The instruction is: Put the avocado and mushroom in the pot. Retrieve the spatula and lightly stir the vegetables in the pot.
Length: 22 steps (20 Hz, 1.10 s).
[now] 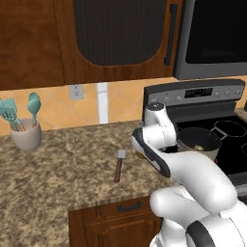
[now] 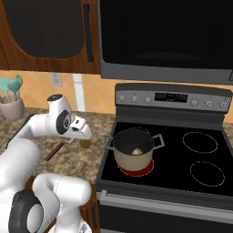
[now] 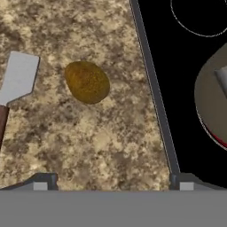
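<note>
The olive-brown avocado (image 3: 87, 82) lies on the speckled counter, just left of the stove's edge. My gripper (image 3: 113, 184) hangs open above it, with nothing between the fingertips (image 3: 42, 181). From the right base view the gripper (image 2: 83, 135) hovers right over the avocado (image 2: 85, 143). Left of the avocado lies the spatula (image 3: 18, 77), pale blade up and brown handle trailing away (image 1: 119, 165). The pot (image 2: 132, 162) stands on the front left burner, and the pale tan mushroom (image 2: 136, 151) rests inside it. The pot's side (image 3: 210, 102) shows at the right of the hand view.
A beige cup of teal utensils (image 1: 25, 135) stands at the counter's back left. The black stovetop (image 2: 182, 154) stretches right of the pot, with a microwave (image 2: 164, 41) above. My own arm hides part of the counter in the left base view.
</note>
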Motion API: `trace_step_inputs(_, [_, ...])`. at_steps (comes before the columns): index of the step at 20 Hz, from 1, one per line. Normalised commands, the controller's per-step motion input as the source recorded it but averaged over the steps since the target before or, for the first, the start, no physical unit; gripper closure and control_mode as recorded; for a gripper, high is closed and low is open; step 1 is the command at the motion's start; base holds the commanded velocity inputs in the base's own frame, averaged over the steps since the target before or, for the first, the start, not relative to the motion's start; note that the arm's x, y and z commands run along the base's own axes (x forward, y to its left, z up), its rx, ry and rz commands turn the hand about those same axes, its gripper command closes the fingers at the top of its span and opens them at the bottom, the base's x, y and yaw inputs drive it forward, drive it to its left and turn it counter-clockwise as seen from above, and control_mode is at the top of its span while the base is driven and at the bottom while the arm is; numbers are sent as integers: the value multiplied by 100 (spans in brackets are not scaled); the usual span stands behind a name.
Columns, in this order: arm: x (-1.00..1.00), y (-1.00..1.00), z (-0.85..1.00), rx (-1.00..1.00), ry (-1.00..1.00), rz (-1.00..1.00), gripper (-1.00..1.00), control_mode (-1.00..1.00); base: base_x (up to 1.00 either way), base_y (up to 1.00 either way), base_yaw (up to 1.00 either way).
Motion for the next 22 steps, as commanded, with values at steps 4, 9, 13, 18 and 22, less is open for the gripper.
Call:
trace_step_inputs(4, [96, 4, -42, 6, 26, 0, -100, -100, 0, 0, 0])
trace_step_inputs(9, [34, 4, -23, 0, 6, 0, -100, -100, 0, 0, 0])
trace_step_inputs(13, [25, 10, -26, 0, 0, 0, -100, -100, 0, 0, 0])
trace_step_inputs(18, [9, 2, -29, 0, 1, 0, -100, -100, 0, 0, 0])
trace_step_inputs(22, [5, 0, -33, 0, 0, 0, -100, -100, 0, 0, 0])
